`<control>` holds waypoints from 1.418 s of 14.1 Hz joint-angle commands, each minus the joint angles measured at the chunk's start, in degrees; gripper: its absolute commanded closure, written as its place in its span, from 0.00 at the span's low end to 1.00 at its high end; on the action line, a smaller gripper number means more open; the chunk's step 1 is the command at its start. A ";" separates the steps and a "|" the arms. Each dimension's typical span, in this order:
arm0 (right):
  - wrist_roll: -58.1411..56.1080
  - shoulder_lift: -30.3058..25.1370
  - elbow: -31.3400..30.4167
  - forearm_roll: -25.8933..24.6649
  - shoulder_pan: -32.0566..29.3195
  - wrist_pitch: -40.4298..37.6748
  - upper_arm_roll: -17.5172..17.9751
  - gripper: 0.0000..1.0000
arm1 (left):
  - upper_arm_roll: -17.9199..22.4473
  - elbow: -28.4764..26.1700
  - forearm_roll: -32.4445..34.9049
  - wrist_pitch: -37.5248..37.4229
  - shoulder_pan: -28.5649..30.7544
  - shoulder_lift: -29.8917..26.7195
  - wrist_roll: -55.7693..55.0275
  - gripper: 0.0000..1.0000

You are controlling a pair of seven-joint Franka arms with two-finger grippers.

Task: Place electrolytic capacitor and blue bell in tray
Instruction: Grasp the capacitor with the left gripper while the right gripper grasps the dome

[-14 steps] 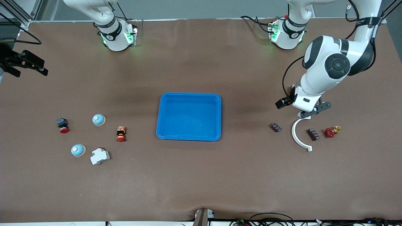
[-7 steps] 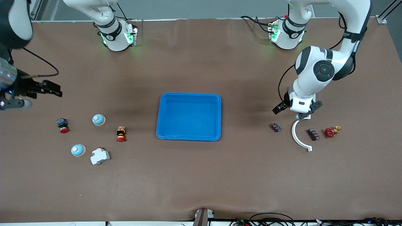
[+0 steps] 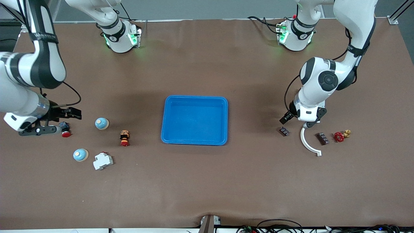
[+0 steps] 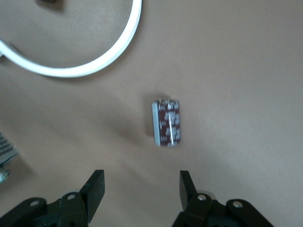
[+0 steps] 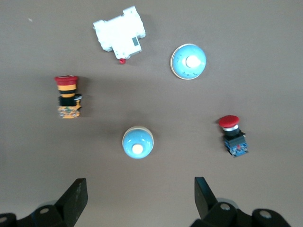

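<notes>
Front view: blue tray sits mid-table, nothing in it. Left gripper hangs low over the table at the left arm's end, above the top end of a white curved plastic piece. Two dark electrolytic capacitors lie on the table there: one just on the tray side of the white curve, the other on the curve's inner side next to a red valve handwheel. Finger state of the left gripper not readable from here. Right gripper is well above the table at the right arm's end, seen right by a red pushbutton with a blue base. Blue bell lies between that button and a red-capped emergency-stop button; second blue bell is nearer the front camera, beside a white circuit breaker.

Left wrist view: fingers apart, nothing between them. Capacitor lies flat on the brown table, ahead of the fingertips and roughly centred on the gap, not touching either. White curve shows farther out.

Right wrist view: fingers spread wide, empty. One bell lies just ahead of the gap, no contact; other bell is farther out beside the breaker. Emergency-stop button and the pushbutton flank the near bell.
</notes>
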 commanded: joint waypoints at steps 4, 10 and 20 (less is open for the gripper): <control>-0.77 2.46 -10.17 2.07 -1.15 14.29 0.43 0.00 | -0.06 1.20 3.60 3.95 1.07 4.09 -1.49 0.28; -0.86 4.66 -15.38 4.90 0.61 20.29 0.43 0.00 | 0.29 5.86 3.70 4.04 1.59 6.99 -4.12 0.28; -4.11 10.45 -17.22 4.81 0.34 30.56 0.34 0.00 | 0.38 7.72 4.66 7.29 1.59 11.21 -5.89 0.27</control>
